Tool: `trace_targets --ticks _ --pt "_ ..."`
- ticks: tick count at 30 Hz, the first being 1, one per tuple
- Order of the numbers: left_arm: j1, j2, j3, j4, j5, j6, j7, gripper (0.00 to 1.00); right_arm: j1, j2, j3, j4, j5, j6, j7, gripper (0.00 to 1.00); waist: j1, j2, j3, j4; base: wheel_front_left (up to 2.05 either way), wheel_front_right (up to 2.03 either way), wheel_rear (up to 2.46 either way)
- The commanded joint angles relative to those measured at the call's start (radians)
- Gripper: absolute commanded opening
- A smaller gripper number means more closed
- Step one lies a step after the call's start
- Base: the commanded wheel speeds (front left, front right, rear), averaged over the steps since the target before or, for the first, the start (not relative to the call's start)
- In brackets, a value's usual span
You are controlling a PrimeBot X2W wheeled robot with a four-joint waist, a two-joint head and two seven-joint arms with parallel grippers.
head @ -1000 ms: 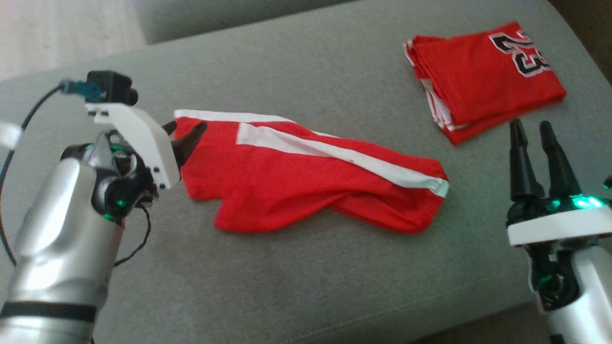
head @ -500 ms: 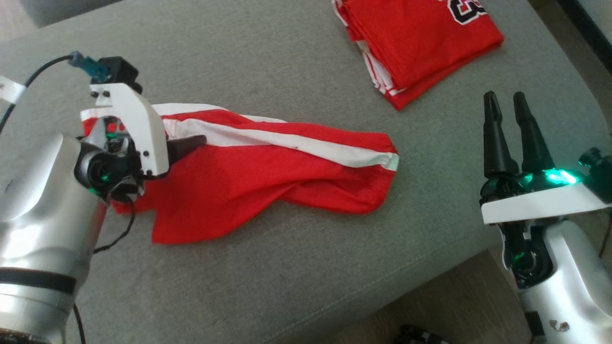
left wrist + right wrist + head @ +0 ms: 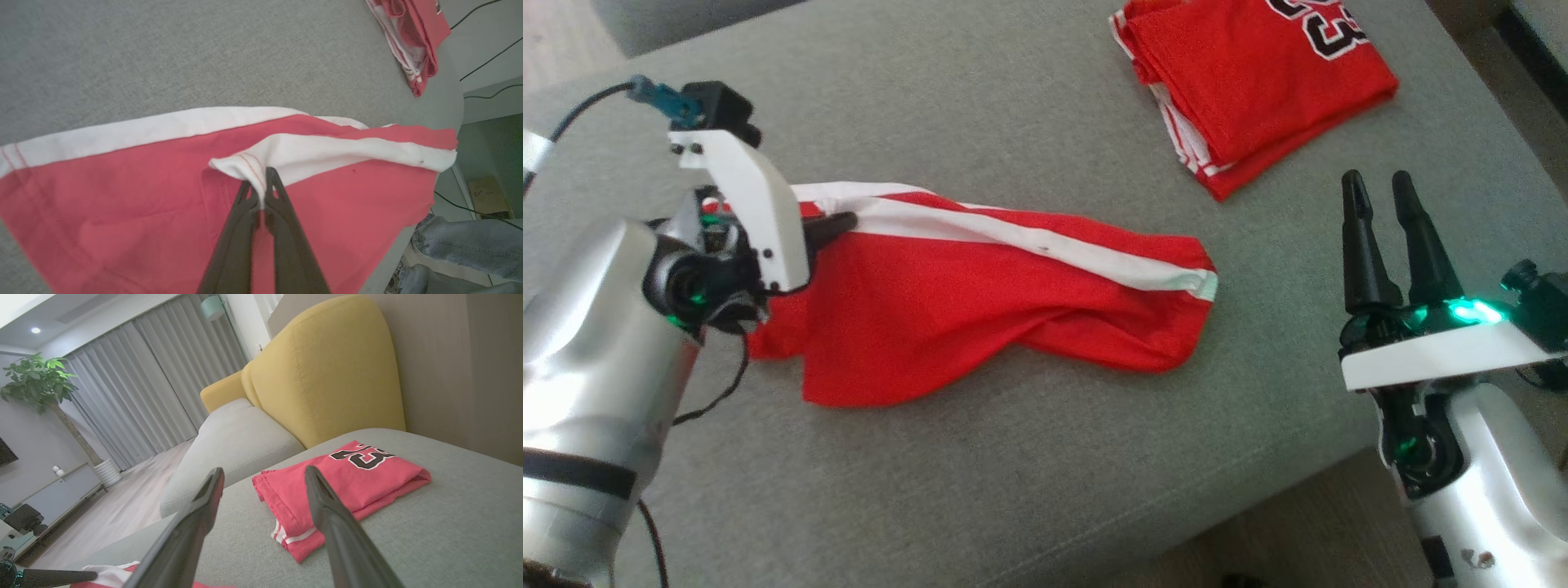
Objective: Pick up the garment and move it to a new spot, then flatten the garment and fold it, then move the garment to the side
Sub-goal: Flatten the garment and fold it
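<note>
- Head view: we see the red garment (image 3: 980,302) lying crumpled on the grey cushion (image 3: 1013,490). Our left gripper (image 3: 837,227) is at its white-striped left end — our right gripper (image 3: 1380,196) hovers well apart, near the folded jersey (image 3: 1258,73).
- Left wrist view: our fingers (image 3: 286,228) are closed, pinching the white hem (image 3: 286,155).
- Right wrist view: our jaws stand wide, holding nothing — the folded jersey lies beyond them.

The left gripper (image 3: 258,181), spread at the edge of the red shorts (image 3: 980,302) a second ago, now has its jaws pinched on their white stripe (image 3: 310,153). That stripe runs straight from the jaws to the far end.
</note>
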Motion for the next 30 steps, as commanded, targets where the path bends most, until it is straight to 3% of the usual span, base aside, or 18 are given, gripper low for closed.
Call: trace_targets --ticks 1,4,12,18,24,25,26,27,30 --pt "-0.057 0.038 0.013 -0.049 -0.015 -0.006 -0.018 0.0 -0.015 -0.027 0.014 -0.019 0.001 -0.001 -0.009 1.0 0.0 0.0 -0.035 0.036 0.0 0.0 0.0" --pt "-0.047 0.046 -0.013 -0.076 -0.029 -0.006 -0.018 0.0 -0.005 -0.041 0.017 -0.011 -0.003 -0.001 0.0 1.0 0.0 0.0 -0.061 0.059 0.0 0.0 0.0" --pt "0.074 0.157 -0.068 -0.266 -0.088 -0.002 0.033 0.0 0.045 -0.069 -0.004 -0.004 -0.017 -0.001 0.051 1.0 0.0 0.0 -0.135 0.156 0.0 0.0 0.0" --pt "0.212 0.214 -0.051 -0.399 -0.141 0.07 0.054 0.0 0.078 -0.07 -0.017 -0.017 -0.025 -0.001 0.094 1.0 0.0 0.0 -0.162 0.213 0.0 0.0 0.0" --pt "0.338 0.208 -0.036 -0.41 -0.183 0.121 0.007 0.0 0.088 -0.064 -0.024 -0.032 -0.042 -0.001 0.13 1.0 0.0 0.0 -0.164 0.235 0.0 0.0 0.0" --pt "0.35 0.201 -0.036 -0.397 -0.185 0.121 -0.003 0.09 0.088 -0.063 -0.025 -0.034 -0.043 -0.001 0.135 1.0 0.0 0.0 -0.163 0.237 0.0 0.0 0.0" --pt "0.358 0.193 -0.035 -0.383 -0.19 0.118 -0.014 0.47 0.088 -0.062 -0.025 -0.036 -0.045 -0.001 0.139 1.0 0.0 0.0 -0.162 0.238 0.0 0.0 0.0" --pt "0.363 0.184 -0.032 -0.368 -0.193 0.115 -0.027 1.0 0.088 -0.061 -0.026 -0.038 -0.046 -0.001 0.143 1.0 0.0 0.0 -0.161 0.239 0.0 0.0 0.0" --pt "0.36 0.167 -0.031 -0.333 -0.194 0.094 -0.048 1.0 0.091 -0.061 -0.032 -0.041 -0.052 -0.001 0.153 1.0 0.0 0.0 -0.163 0.245 0.0 0.0 0.0"
